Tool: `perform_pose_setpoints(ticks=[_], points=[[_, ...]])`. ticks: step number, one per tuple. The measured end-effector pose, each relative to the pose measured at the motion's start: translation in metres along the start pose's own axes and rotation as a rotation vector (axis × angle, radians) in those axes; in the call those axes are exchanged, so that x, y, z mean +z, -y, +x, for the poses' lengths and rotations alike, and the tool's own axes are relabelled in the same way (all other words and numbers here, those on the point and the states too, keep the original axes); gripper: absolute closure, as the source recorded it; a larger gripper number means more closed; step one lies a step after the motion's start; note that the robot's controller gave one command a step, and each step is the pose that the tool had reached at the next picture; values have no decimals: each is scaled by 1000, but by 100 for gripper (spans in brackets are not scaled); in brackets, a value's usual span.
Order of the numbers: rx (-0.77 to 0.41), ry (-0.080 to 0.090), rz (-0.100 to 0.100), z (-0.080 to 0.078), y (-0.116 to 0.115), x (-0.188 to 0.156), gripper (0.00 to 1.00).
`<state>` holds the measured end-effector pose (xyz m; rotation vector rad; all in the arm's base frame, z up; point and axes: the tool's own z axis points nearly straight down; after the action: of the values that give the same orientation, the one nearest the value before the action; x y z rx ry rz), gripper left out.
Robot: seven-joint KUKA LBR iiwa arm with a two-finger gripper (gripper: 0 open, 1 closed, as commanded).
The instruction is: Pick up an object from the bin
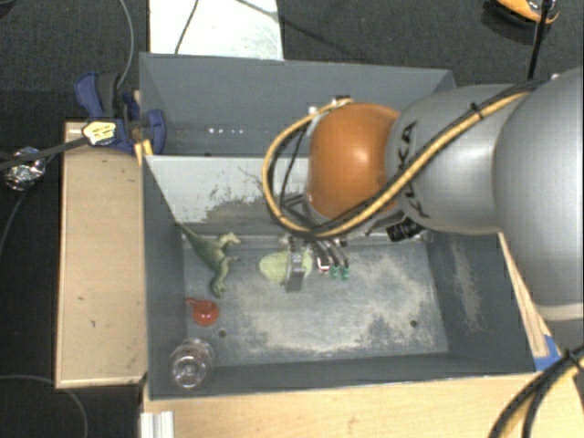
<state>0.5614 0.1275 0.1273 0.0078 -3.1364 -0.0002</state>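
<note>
Four loose things lie in the grey metal bin [365,322], camera view. The hand [297,270] is low near the floor's centre; open or closed cannot be told. A pale yellow-green rounded lump [272,267] sits just beside it at 9 o'clock. It is probably light, soft and smooth, and best taken across its middle. Green toy dinosaur [217,255] farther toward 9 o'clock. Small red piece [204,313] and clear plastic piece [190,365] toward 8 o'clock, well apart. Nothing seems to obstruct.

Four loose items in grey metal bin [438,354]: one green plastic dinosaur figure [217,254]; one pale green rounded lump [273,266]; one small red round piece [203,313]; one clear round container [190,365].
</note>
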Motion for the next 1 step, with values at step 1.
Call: perform_pose_setpoints(ticks=[1], points=[[3,7,-1,-2,1,-5,0]])
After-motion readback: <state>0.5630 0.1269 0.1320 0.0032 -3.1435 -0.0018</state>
